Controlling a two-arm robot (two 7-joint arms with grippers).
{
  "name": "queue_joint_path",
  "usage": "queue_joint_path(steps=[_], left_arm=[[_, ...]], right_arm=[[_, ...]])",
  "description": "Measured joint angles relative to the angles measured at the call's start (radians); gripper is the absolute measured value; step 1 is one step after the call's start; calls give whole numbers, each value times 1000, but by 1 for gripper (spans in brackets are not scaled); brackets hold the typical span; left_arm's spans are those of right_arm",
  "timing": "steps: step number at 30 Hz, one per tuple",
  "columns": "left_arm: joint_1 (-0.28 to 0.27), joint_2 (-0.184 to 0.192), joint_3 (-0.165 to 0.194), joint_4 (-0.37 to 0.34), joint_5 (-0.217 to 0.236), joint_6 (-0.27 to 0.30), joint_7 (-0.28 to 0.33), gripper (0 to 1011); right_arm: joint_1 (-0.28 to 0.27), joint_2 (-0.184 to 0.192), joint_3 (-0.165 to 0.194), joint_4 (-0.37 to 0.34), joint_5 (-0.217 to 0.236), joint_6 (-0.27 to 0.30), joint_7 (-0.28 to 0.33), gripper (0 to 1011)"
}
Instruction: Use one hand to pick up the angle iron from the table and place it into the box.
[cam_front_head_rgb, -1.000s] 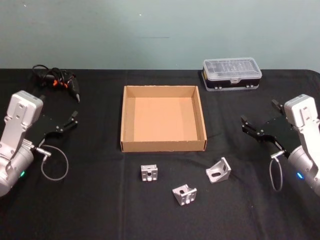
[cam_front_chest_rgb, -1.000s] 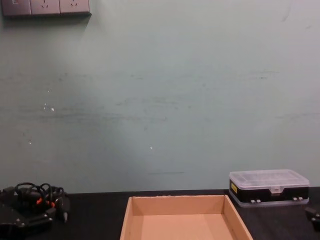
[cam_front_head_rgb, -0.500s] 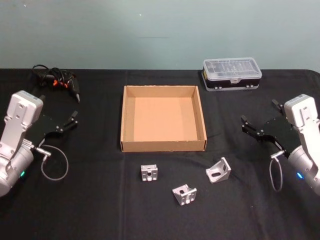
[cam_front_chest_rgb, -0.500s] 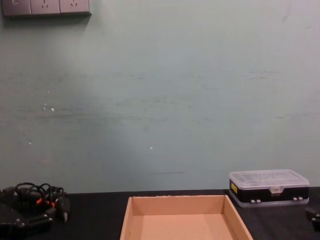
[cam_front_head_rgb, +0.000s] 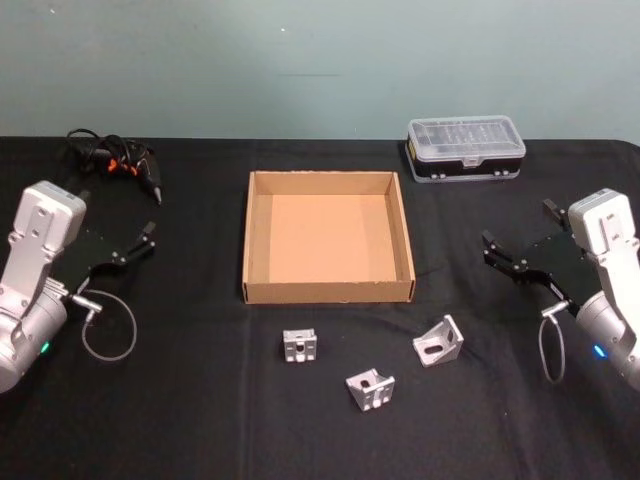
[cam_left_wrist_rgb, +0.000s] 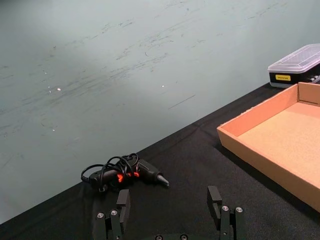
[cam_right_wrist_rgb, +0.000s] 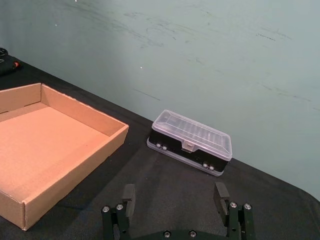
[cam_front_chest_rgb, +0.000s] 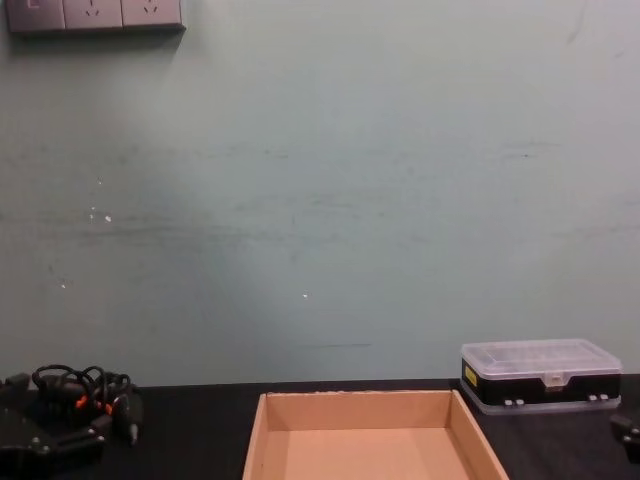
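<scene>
Hovering wide open and empty, the right gripper hangs over the table to the right of the box. The left gripper, equally open and empty, is parked on the far left. No angle iron is in the box yet: a left iron, a middle iron and a right iron lie just in front of its near wall. The right iron looks like the likeliest pick. Its sloped faces could slip out of the fingers, though I cannot quite tell how it lies. A wide approach might nudge the middle iron, and a low carry could catch the box wall.
</scene>
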Motion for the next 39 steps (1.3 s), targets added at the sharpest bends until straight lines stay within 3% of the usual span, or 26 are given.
queue_joint_path(steps=[9, 14, 19, 23, 26, 29, 32, 39], left_arm=[[0, 0, 0, 0, 0, 0, 0, 1012], [0, 0, 0, 0, 0, 0, 0, 1011], [0, 0, 0, 0, 0, 0, 0, 1012], [0, 0, 0, 0, 0, 0, 0, 1011], [0, 0, 0, 0, 0, 0, 0, 1011], [0, 0, 0, 0, 0, 0, 0, 1011], [0, 0, 0, 0, 0, 0, 0, 1011], [0, 0, 0, 0, 0, 0, 0, 1012]], right_arm=[[-1, 0, 1, 0, 0, 0, 1, 1000], [-24, 3, 23, -24, -1, -22, 16, 1000], [-50, 21, 53, -73, 55, 18, 69, 1002], [-78, 49, 82, -144, 121, 109, 119, 1002], [-105, 86, 112, -246, 168, 237, 141, 1002], [-117, 103, 129, -312, 192, 330, 140, 1002], [-125, 117, 150, -396, 245, 467, 156, 1002], [-99, 125, 128, -479, 262, 658, 171, 1002]])
